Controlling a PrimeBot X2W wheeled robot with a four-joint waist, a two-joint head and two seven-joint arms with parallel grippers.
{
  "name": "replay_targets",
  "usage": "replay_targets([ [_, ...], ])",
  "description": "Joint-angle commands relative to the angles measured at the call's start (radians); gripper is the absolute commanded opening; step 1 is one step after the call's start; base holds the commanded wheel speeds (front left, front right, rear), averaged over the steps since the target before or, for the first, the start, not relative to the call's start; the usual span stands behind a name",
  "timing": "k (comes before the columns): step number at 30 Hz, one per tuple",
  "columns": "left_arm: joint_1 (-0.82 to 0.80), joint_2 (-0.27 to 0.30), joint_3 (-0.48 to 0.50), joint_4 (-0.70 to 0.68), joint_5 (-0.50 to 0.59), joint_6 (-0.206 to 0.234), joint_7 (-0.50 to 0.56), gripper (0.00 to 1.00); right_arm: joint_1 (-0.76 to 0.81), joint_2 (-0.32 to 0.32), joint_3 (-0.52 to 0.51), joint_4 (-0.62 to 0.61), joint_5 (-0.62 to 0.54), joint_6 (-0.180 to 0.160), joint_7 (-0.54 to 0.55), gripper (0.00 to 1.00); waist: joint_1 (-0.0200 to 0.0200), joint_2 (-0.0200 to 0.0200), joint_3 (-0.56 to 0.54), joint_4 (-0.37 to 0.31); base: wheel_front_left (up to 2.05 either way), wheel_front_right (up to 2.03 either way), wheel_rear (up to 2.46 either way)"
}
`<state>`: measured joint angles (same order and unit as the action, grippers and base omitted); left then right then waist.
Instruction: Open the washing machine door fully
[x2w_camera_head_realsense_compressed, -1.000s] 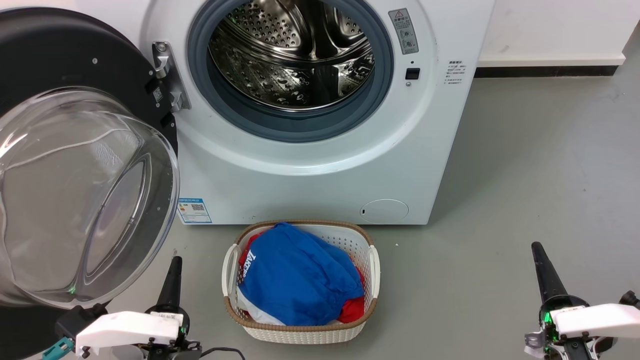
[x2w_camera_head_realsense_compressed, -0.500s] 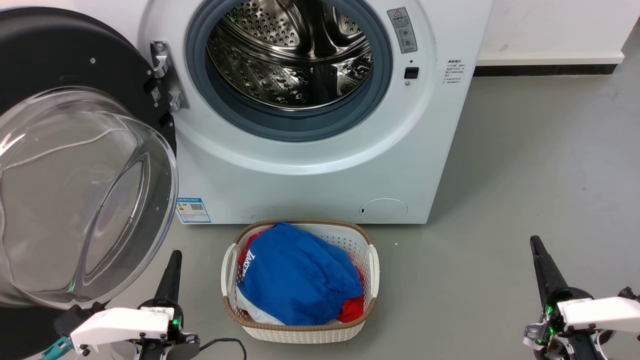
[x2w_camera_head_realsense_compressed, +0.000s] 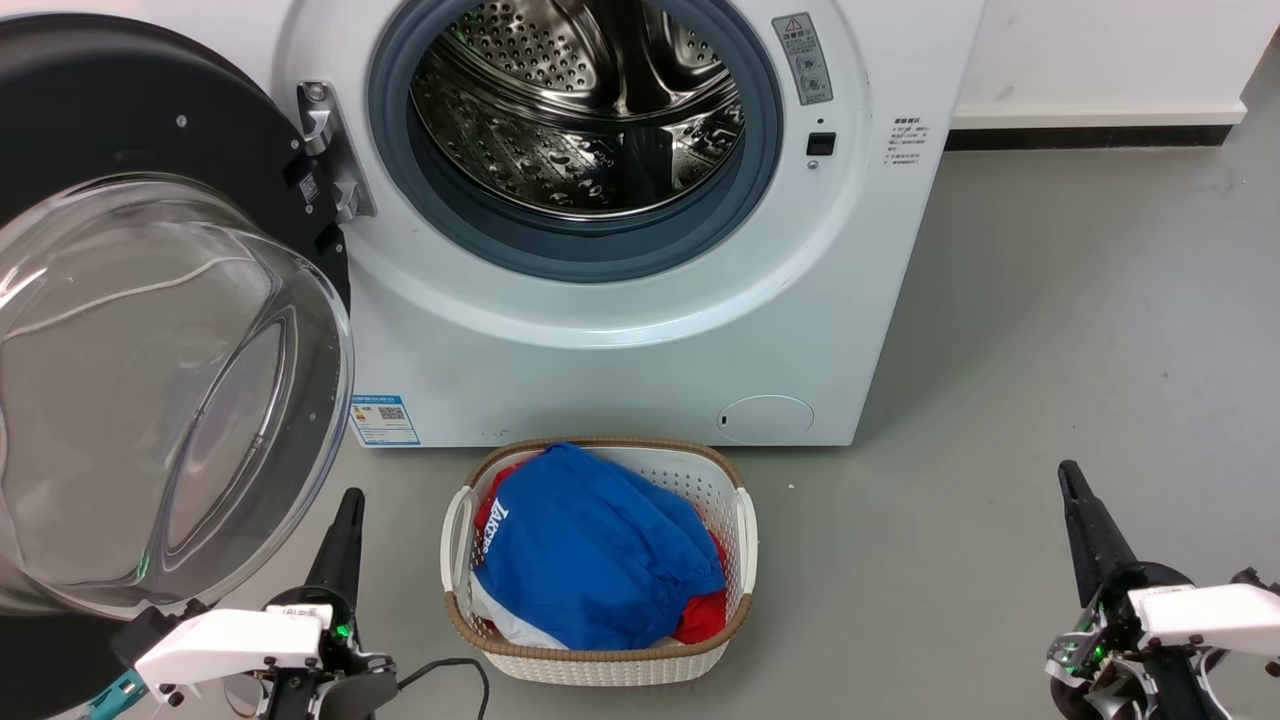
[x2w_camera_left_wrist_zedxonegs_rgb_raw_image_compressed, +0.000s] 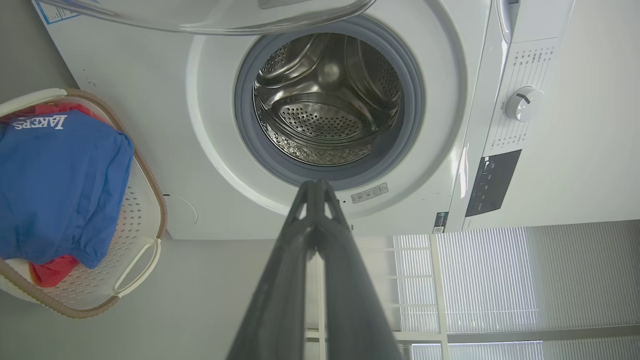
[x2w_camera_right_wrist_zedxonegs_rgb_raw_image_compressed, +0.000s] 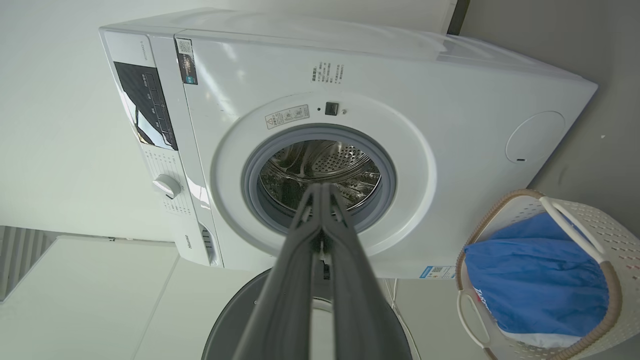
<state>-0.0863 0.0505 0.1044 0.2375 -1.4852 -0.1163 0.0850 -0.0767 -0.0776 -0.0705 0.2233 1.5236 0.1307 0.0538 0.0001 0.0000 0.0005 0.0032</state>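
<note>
You see the washing machine (x2w_camera_head_realsense_compressed: 620, 350) at the far centre and the washing machine door (x2w_camera_head_realsense_compressed: 170, 330) swung wide to its left, so the job looks done. The left gripper (x2w_camera_head_realsense_compressed: 350, 500) and right gripper (x2w_camera_head_realsense_compressed: 1070, 475) sit near, jaws pressed together, empty.
</note>
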Motion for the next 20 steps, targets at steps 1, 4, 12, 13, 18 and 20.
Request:
replay_targets([
  [1, -0.017, 0.0, 0.005, 0.001, -0.026, -0.007, 0.008, 0.0, -0.017, 0.0, -0.002, 0.003, 0.025, 0.0, 0.007, 0.0, -0.0001, 0.0, 0.0, 0.0, 0.0, 0.0, 0.0],
  [4, -0.02, 0.0, 0.006, 0.003, -0.048, -0.01, 0.012, 0.0, -0.021, 0.0, -0.004, 0.008, 0.046, 0.0, 0.014, 0.0, -0.0001, 0.0, 0.001, -0.001, 0.0, 0.0, 0.0],
  [12, -0.026, -0.001, 0.011, 0.008, -0.107, -0.014, 0.027, 0.0, -0.034, 0.002, -0.008, 0.018, 0.1, 0.0, 0.029, 0.0, -0.0001, 0.0, 0.002, -0.003, 0.0, 0.0, 0.0],
  [13, -0.026, -0.001, 0.011, 0.008, -0.107, -0.014, 0.027, 0.0, -0.034, 0.002, -0.008, 0.018, 0.1, 0.0, 0.029, 0.0, -0.0001, 0.0, 0.002, -0.003, 0.0, 0.0, 0.0],
  [18, -0.027, -0.001, 0.012, 0.009, -0.128, -0.017, 0.032, 0.0, -0.036, 0.004, -0.011, 0.022, 0.118, 0.0, 0.035, 0.0, -0.0001, 0.0, 0.003, -0.003, 0.0, 0.0, 0.0],
  [20, -0.027, -0.001, 0.012, 0.009, -0.128, -0.017, 0.032, 0.0, -0.036, 0.005, -0.011, 0.022, 0.117, 0.0, 0.036, 0.0, -0.0001, 0.0, 0.003, -0.003, 0.0, 0.0, 0.0],
])
